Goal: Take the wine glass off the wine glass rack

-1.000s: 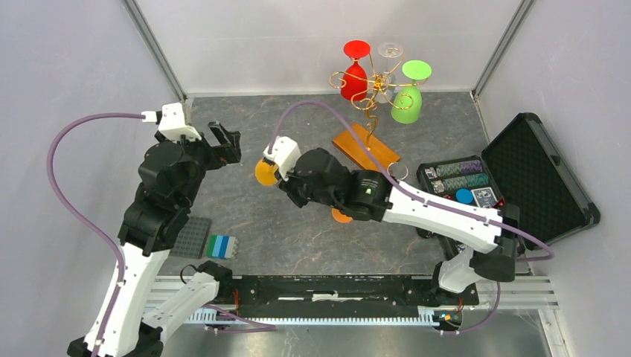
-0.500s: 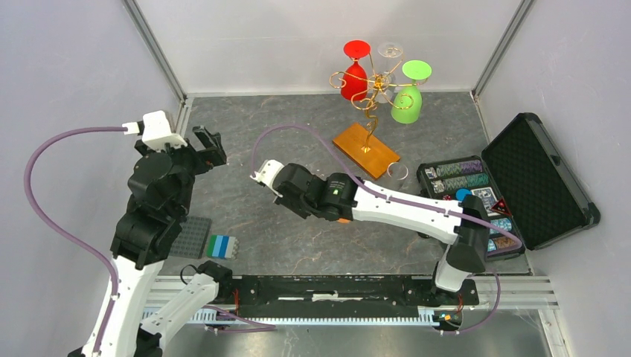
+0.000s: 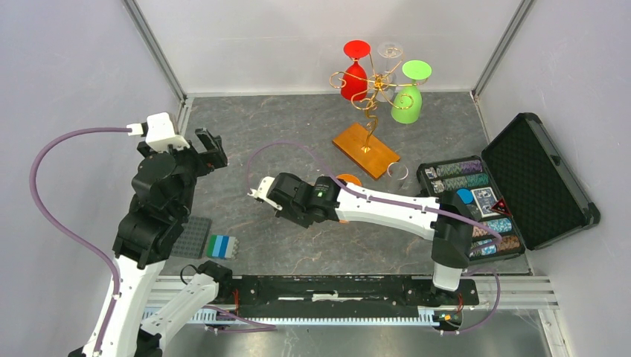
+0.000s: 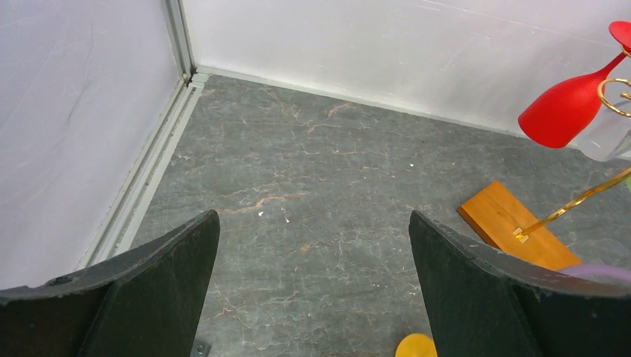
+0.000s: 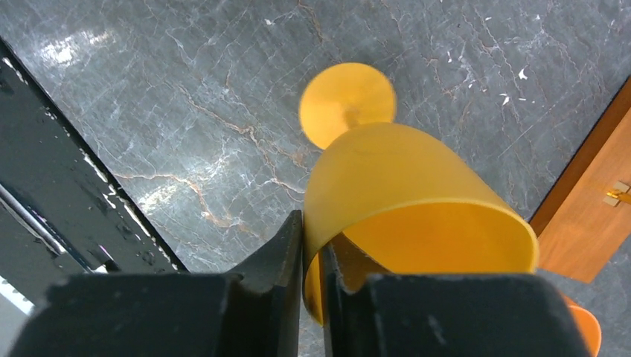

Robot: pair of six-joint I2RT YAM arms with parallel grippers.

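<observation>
Pinching the yellow wine glass (image 5: 402, 186) by its rim is the right gripper (image 5: 312, 242).

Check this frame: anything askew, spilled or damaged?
Nothing spilled or broken. One oddity: the right tool holds the orange wine glass by its rim, one finger inside the bowl, away from the wine glass rack.

Overhead looks down; wrist views share rack base (image 4: 517, 234)

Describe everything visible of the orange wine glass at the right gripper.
The orange wine glass looks like translucent amber plastic: a wide bowl, short stem, round foot. Off the rack, it tilts foot-first toward the table. The right gripper pinches its bowl wall at the rim; whether the foot touches down is unclear.
</observation>
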